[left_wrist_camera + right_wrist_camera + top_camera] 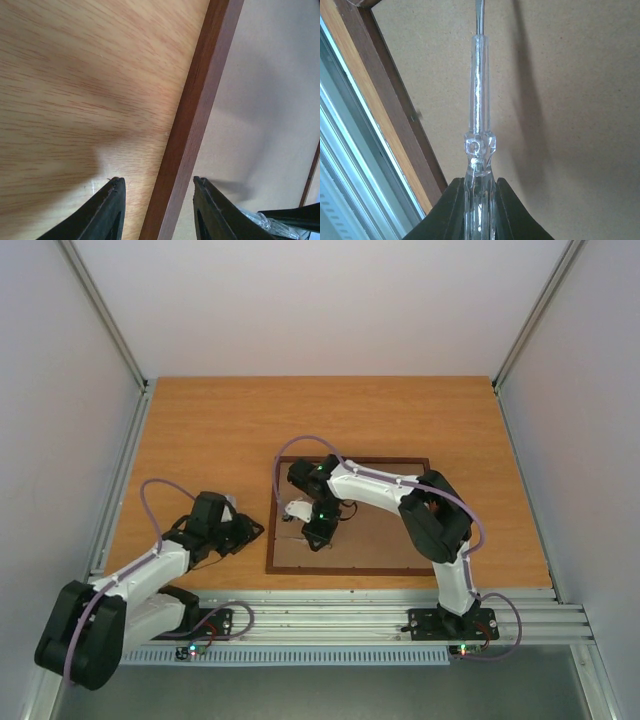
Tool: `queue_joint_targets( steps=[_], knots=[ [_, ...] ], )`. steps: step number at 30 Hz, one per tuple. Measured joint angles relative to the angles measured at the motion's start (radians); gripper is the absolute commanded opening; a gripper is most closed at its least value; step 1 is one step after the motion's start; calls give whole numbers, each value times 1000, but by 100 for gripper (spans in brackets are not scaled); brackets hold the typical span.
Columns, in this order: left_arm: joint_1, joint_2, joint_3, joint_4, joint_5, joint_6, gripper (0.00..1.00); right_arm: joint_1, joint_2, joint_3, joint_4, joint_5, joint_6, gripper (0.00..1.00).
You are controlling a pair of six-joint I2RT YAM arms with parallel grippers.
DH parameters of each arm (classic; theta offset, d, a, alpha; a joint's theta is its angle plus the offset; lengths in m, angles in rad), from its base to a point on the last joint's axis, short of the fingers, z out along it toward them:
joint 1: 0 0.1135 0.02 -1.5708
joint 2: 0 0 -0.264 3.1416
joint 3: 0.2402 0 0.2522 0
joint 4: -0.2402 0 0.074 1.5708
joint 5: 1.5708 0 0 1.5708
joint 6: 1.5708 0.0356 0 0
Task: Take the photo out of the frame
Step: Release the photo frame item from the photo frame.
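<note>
Frame [350, 571]: lying back-up on the wooden surface [210, 430]; hardboard back [570, 100] uppermost
Left gripper [157, 182]: jaws parted, just short of the frame's left rail
Right gripper [479, 182]: jaws clamped on a clear-handled screwdriver [479, 100], above the hardboard back

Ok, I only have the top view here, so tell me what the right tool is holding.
Observer: On its wrist view the right tool is shut on a clear-handled screwdriver, held over the hardboard back.
Operator: Now describe the left tool.
Observer: The left tool is open, one side of the frame just beyond its fingers.
Operator: Look for the photo up close.
Observer: Neither wrist view shows it, only bare hardboard inside the frame.
</note>
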Motion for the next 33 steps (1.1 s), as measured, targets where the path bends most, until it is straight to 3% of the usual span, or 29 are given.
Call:
queue_joint_targets(
  steps=[15,33],
  knots=[
    [0,214,0,195,133,17,30,-2,63,50,-14,-47,-48,1],
    [0,265,0,258,167,14,25,-18,115,64,-12,-65,-59,1]
  ],
)
